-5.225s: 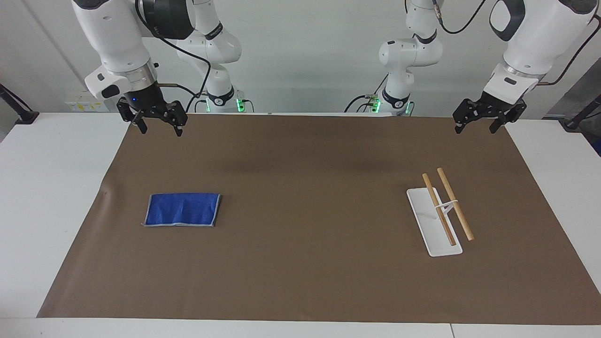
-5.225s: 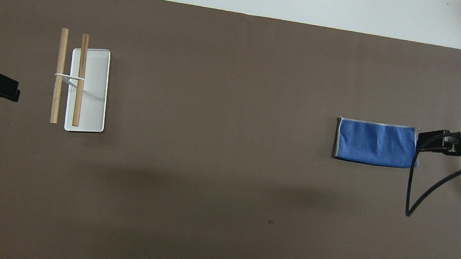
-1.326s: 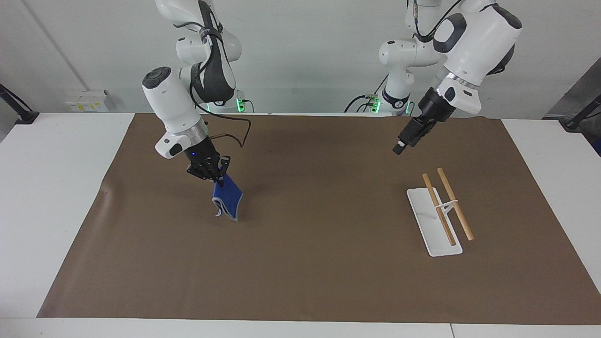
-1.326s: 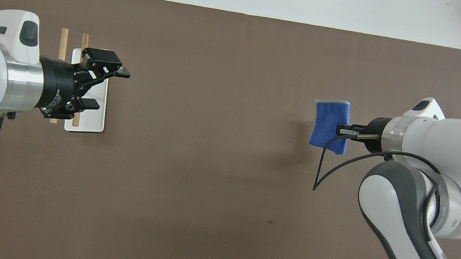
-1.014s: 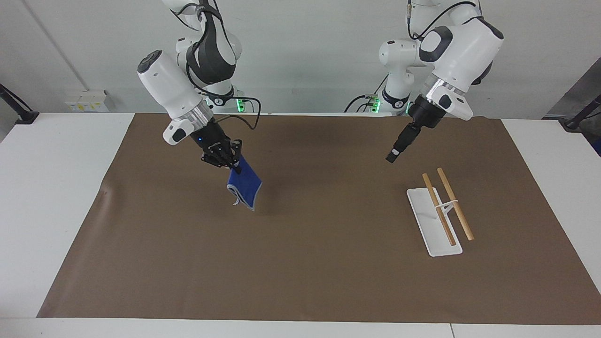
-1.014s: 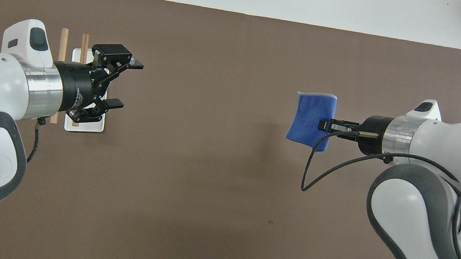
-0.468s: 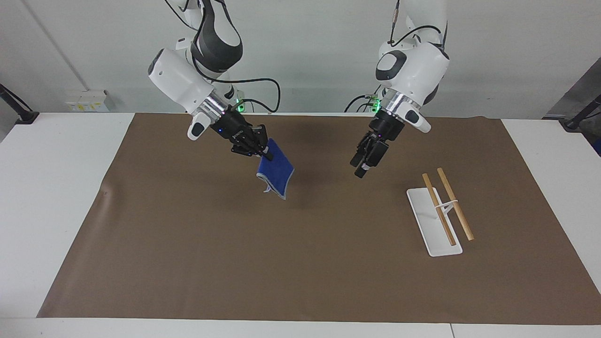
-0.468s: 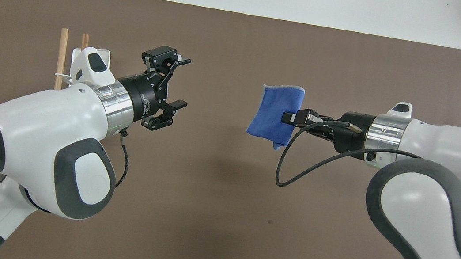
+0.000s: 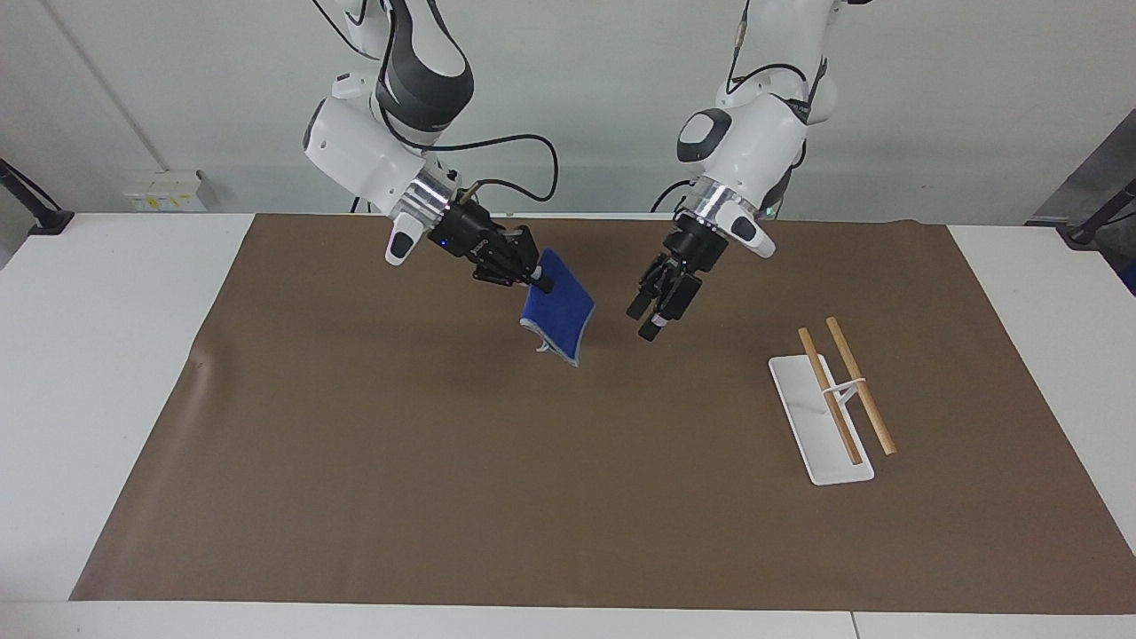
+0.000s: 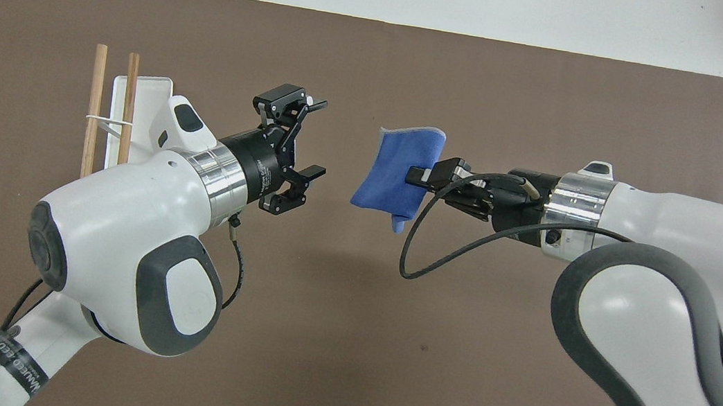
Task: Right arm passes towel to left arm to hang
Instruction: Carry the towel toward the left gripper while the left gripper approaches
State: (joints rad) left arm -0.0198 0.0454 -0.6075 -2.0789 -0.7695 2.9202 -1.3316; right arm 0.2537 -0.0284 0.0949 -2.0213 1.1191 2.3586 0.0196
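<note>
Held the towel by its upper edge in the right gripper, fingers closed tight on the cloth. Held it up in the air over the middle of the mat, clear of the surface, with the cloth drooping toward 5 o'clock from the fingertips in the facing view. Appeared in the overhead view as a folded blue patch at 9 o'clock of the right gripper, with pale edging along its top rim.

Poised the left gripper at 3 o'clock of the towel in the facing view, also up over the mat, near the cloth but apart from it. Spread its fingers wide in the overhead view, mouth turned toward 3 o'clock there, straight at the towel, with a strip of bare mat showing between. Aimed the two grippers at each other across that gap.

Found the rack on the mat toward the left arm's end of the table, at about 4 o'clock of the left gripper in the facing view and well apart from the towel. Made out a flat white base and two wooden rods side by side above it, joined by a thin white crosspiece. Lost part of the base under the left wrist in the overhead view.
</note>
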